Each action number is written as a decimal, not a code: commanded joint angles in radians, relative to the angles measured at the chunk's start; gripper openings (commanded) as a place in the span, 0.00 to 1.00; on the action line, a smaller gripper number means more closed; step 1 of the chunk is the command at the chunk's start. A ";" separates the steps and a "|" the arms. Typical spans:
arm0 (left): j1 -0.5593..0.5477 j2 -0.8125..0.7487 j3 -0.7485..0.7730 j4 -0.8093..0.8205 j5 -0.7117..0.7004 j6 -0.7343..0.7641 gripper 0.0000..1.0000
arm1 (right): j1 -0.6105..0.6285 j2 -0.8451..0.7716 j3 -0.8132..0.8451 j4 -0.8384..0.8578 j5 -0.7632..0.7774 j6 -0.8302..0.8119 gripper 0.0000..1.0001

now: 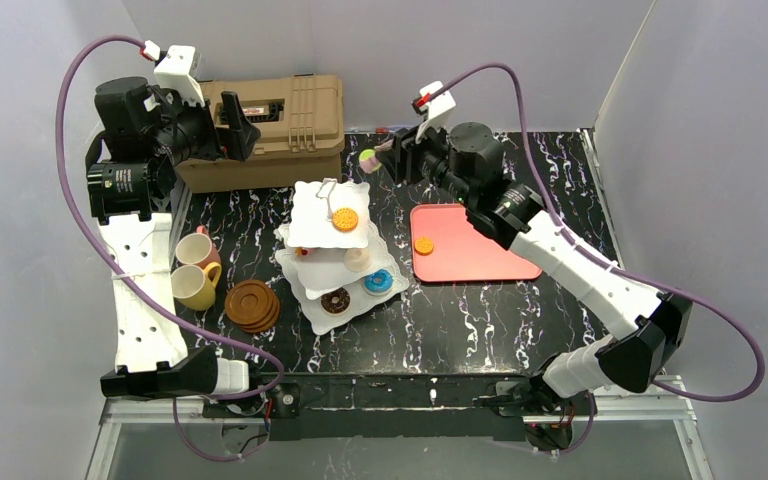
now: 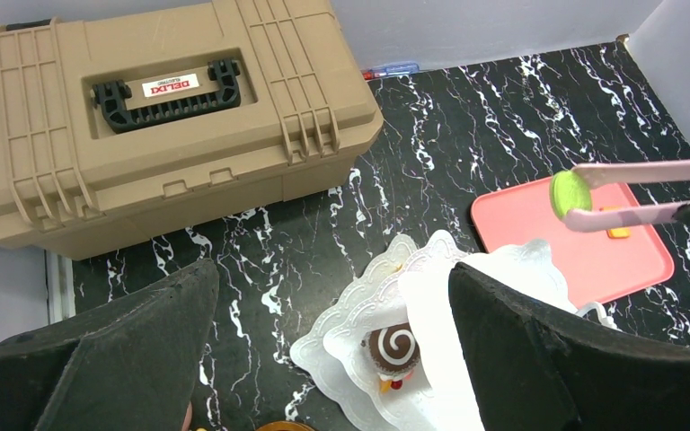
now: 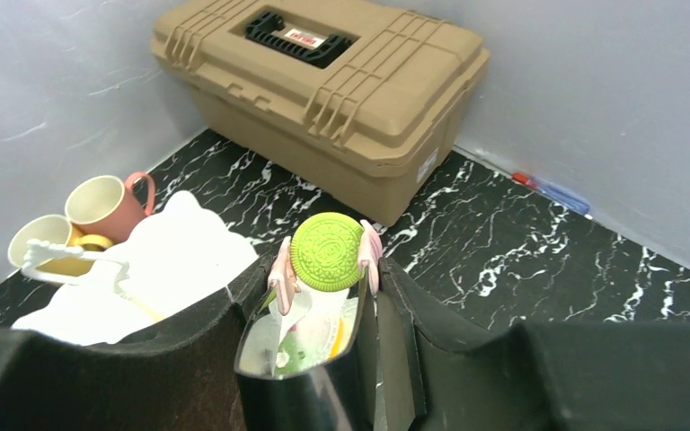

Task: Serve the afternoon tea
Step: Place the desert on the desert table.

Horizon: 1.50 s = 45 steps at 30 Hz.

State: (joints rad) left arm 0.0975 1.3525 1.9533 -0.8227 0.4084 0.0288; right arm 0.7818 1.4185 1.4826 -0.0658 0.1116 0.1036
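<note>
the right gripper (image 3: 319,314) is clamped on pink tongs (image 3: 278,269), whose tips pinch a green biscuit (image 3: 326,251) just ahead of its fingers, the tiered stand (image 1: 315,225) lying below, to its left. the left gripper (image 2: 332,274) hangs spread wide and empty, with the stand showing between its fingers.

Open tabletop (image 1: 480,320) fronts the tray (image 1: 480,262); the case (image 1: 280,135) stands close behind the stand (image 1: 312,225).
</note>
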 commanded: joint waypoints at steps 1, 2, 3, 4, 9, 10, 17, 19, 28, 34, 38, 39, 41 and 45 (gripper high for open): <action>0.009 -0.018 -0.002 0.003 0.021 -0.008 0.98 | 0.039 0.015 0.055 -0.001 -0.006 0.014 0.26; 0.009 -0.017 -0.002 0.004 0.021 -0.007 0.98 | 0.048 0.020 0.057 0.002 -0.006 0.013 0.27; 0.010 -0.017 -0.002 0.004 0.020 -0.007 0.98 | 0.057 0.025 0.058 0.005 -0.007 0.013 0.27; 0.009 -0.017 -0.003 0.004 0.020 -0.007 0.98 | 0.068 0.030 0.059 0.007 -0.008 0.013 0.27; 0.009 -0.018 -0.005 0.005 0.020 -0.006 0.98 | 0.109 0.040 0.066 0.008 -0.001 0.015 0.28; 0.009 -0.017 -0.004 0.005 0.019 -0.006 0.98 | 0.115 0.040 0.065 0.008 0.002 0.015 0.29; 0.009 -0.018 -0.005 0.006 0.024 -0.012 0.98 | 0.128 0.035 0.065 0.006 0.011 0.013 0.41; 0.010 -0.018 -0.005 0.007 0.024 -0.012 0.98 | 0.128 0.034 0.065 0.006 0.013 0.011 0.46; 0.010 -0.017 -0.004 0.010 0.025 -0.012 0.98 | 0.129 0.020 0.055 0.011 0.024 0.008 0.60; 0.010 -0.018 0.000 0.011 0.024 -0.012 0.98 | 0.129 0.011 0.050 0.021 0.020 0.013 0.63; 0.008 -0.019 0.000 0.010 0.024 -0.012 0.98 | 0.128 -0.014 0.051 0.025 0.052 0.010 0.59; 0.009 -0.019 -0.001 0.010 0.025 -0.012 0.98 | 0.128 -0.022 0.052 0.026 0.064 0.005 0.59; 0.009 -0.017 0.001 0.010 0.026 -0.013 0.98 | 0.125 -0.036 0.055 0.022 0.085 -0.007 0.59; 0.009 -0.013 0.008 0.010 0.030 -0.019 0.98 | 0.091 -0.054 0.056 0.005 0.114 -0.018 0.59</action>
State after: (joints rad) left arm 0.0975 1.3525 1.9533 -0.8158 0.4122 0.0212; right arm 0.9028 1.4277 1.4899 -0.1066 0.1719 0.1017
